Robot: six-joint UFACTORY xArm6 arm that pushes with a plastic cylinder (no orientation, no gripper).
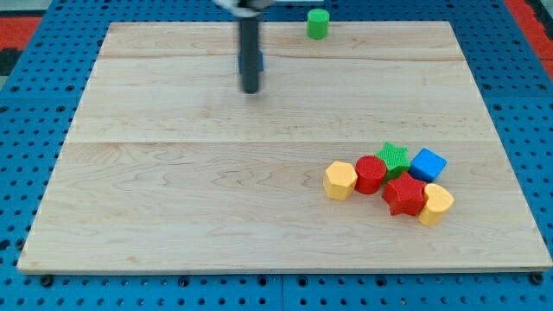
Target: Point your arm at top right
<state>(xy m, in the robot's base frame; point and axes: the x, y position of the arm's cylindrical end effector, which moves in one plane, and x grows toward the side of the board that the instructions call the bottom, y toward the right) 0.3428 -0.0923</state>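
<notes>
From my tip (251, 90), the board (173, 173) lies open toward the view's top right; only a green cylinder (318, 23) stands there. A blue block (258, 62) sits just behind my rod.

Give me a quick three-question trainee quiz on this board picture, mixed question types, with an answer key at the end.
1. True or false: my tip touches the green cylinder block.
2. Which block in the cluster lies farthest toward the view's left? A) blue cube block B) yellow hexagonal block C) red star-shaped block
3. Fill in: the green star-shaped block sits between the red cylinder block and the ____ cube.

Key: 1 false, the tip stands apart, toward the view's left and lower than that cylinder on the wooden board. 2 B. 3 blue.
</notes>
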